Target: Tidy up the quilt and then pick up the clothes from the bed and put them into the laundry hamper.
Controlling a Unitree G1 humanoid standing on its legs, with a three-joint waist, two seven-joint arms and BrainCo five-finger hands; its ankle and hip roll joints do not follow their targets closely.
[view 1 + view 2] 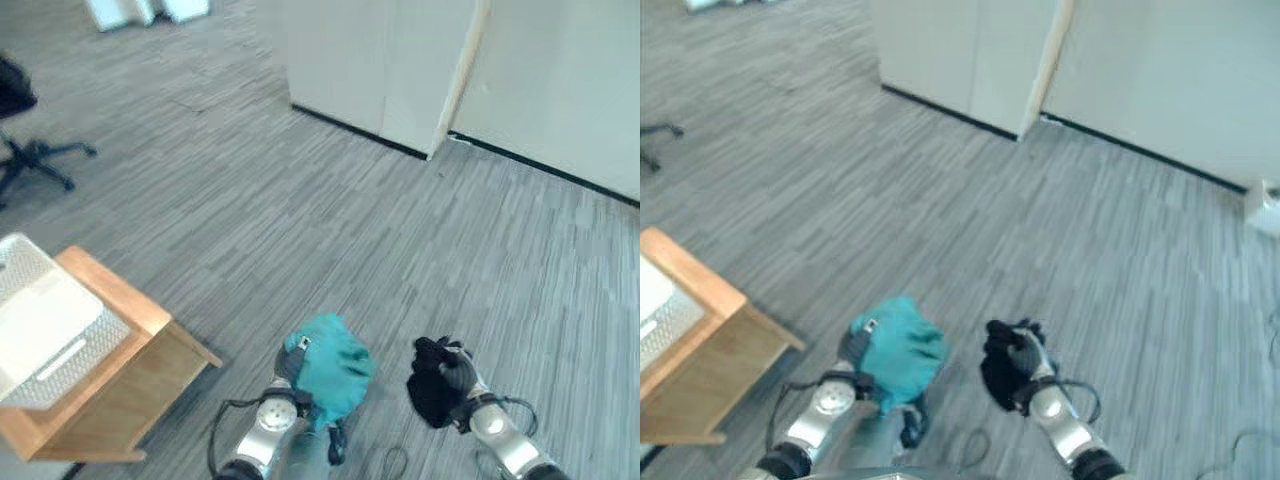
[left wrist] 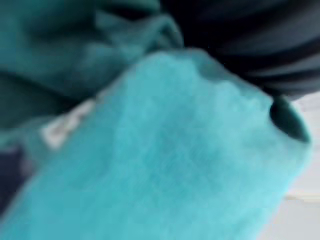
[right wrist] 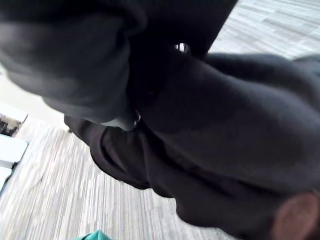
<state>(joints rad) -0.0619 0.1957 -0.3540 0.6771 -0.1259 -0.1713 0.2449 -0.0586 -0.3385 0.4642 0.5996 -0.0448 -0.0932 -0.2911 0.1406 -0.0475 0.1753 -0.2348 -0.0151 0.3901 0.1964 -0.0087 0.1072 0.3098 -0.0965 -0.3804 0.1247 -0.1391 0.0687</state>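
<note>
Clothes are travelling with us now, the teal garment (image 1: 335, 372) bunched in our left robot hand (image 1: 291, 364) and the black garment (image 1: 432, 390) clamped in our right robot hand (image 1: 458, 371), so we are judging that the white laundry hamper (image 1: 45, 325) on the wooden stand (image 1: 140, 375) to our left needs reaching next.

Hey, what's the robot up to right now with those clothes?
The robot is carrying laundry in both hands over the grey floor. Its left hand clutches a bunched teal garment, and its right hand grips a black garment. A white hamper sits on a wooden stand to its left, not yet reached.
</note>
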